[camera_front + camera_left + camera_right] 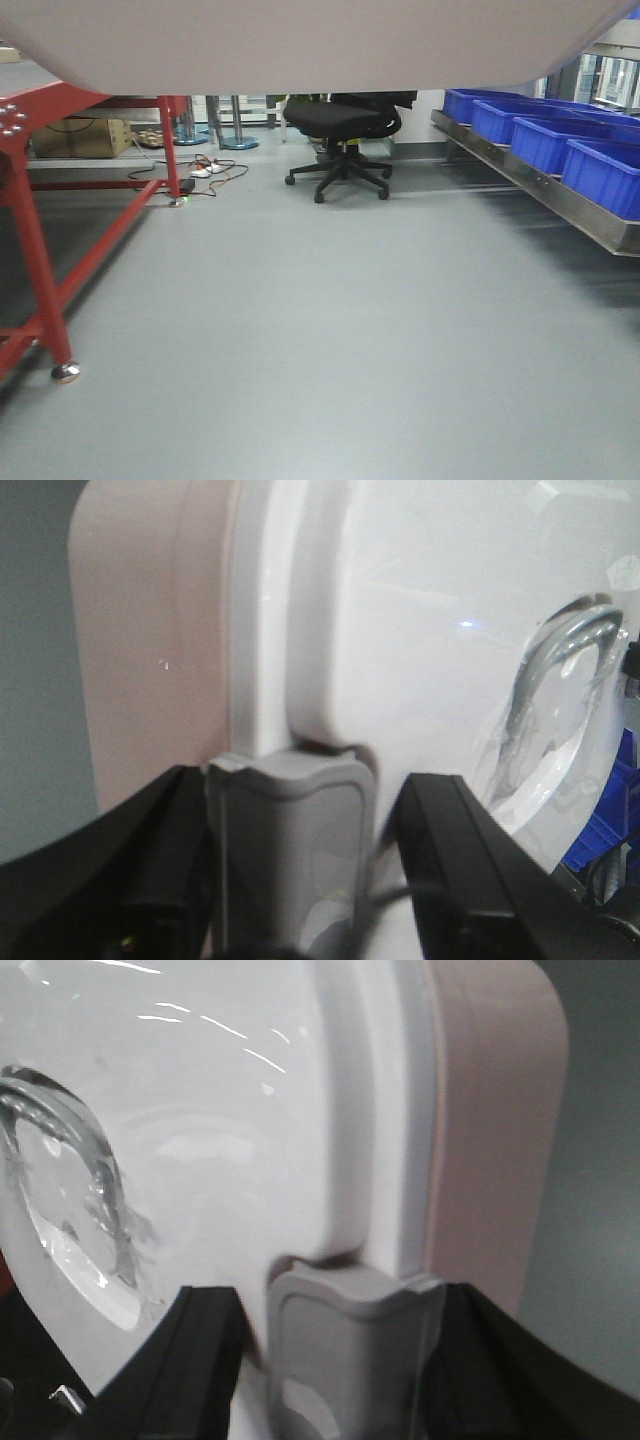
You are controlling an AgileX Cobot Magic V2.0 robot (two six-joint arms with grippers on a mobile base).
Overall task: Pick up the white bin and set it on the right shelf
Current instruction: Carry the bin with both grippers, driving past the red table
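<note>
White bin [300, 45] is hanging lifted above the floor [300, 330] and filling the top of the front view. The left gripper [300, 820] is clamping narrow around the grey latch [290, 860] at one end of the bin's lid, and the right gripper [335, 1340] is clamping the second grey latch [350, 1380] at the other end. Below and right of the bin, well apart from it, the right shelf [560, 195] is carrying blue crates [545, 140]; a red-framed surface [30, 220] is standing below-left of the bin and a black office chair [340, 125] is sitting beyond it.
</note>
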